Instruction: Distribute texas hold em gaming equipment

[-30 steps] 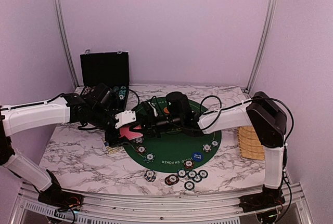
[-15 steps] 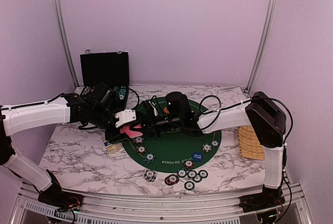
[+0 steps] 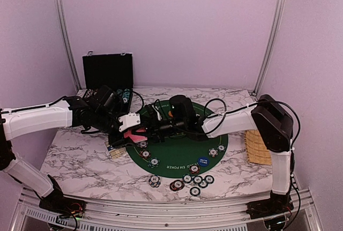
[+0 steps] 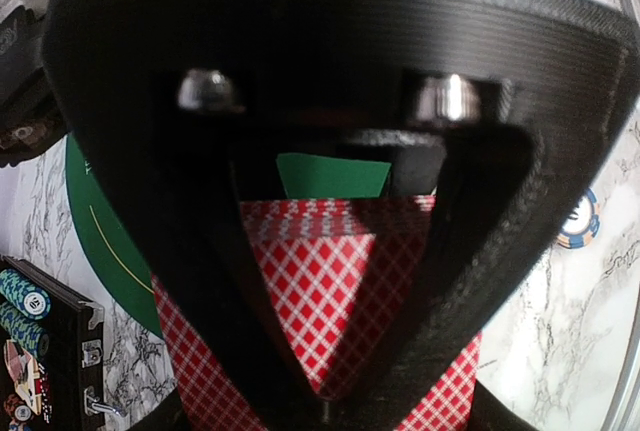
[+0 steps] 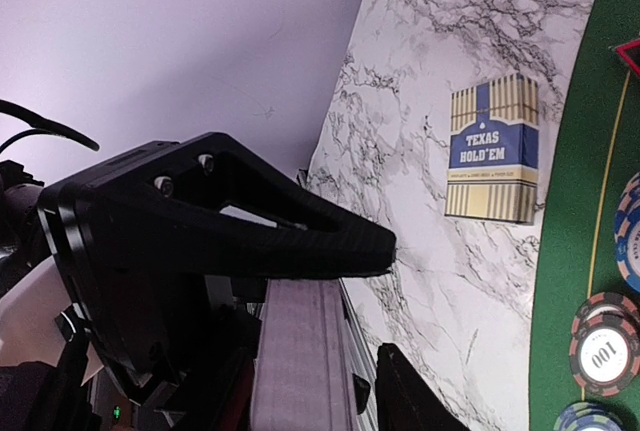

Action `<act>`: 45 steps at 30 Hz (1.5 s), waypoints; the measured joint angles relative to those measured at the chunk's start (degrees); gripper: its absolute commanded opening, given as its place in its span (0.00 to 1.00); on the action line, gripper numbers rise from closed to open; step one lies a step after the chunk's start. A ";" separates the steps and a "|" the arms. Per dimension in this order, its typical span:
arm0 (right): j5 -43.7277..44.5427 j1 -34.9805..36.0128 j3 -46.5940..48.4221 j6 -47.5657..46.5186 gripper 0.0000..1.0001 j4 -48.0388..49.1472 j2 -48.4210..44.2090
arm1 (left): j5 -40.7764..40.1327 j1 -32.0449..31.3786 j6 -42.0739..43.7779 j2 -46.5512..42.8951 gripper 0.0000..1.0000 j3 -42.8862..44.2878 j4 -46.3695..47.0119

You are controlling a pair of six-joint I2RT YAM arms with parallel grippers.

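Note:
The red-backed playing cards [image 3: 130,134] hang as a deck over the left edge of the green felt mat [image 3: 182,150], and my left gripper [image 3: 135,131] is shut on them. In the left wrist view the checked card backs [image 4: 320,291] fill the space between the converging fingers of the left gripper [image 4: 328,391]. My right gripper [image 3: 152,126] meets the deck from the right and is open. In the right wrist view the right gripper [image 5: 388,299] straddles the deck's pale edge [image 5: 300,361], its lower finger standing off. Poker chips [image 3: 193,180] line the mat's near rim, and a blue button [image 3: 202,161] lies beside them.
A striped Texas Hold'em card box [image 3: 116,150] [image 5: 492,151] lies on the marble left of the mat. The open black chip case [image 3: 107,71] stands at the back left. A wicker basket [image 3: 258,148] sits at the right edge. An orange marker [image 3: 171,114] lies behind the right gripper.
My left gripper has shut on the deck. The right gripper's jaws have parted from it. Both arms have barely shifted.

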 measured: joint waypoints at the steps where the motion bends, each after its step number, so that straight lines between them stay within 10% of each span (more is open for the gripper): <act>1: -0.02 0.00 0.02 0.17 0.42 0.11 0.24 | 0.02 0.00 -0.04 0.00 0.23 0.04 -0.04; 45: 2.91 -0.13 0.31 -4.28 0.56 -6.51 0.20 | -2.12 0.28 -1.66 1.49 0.00 1.05 -5.35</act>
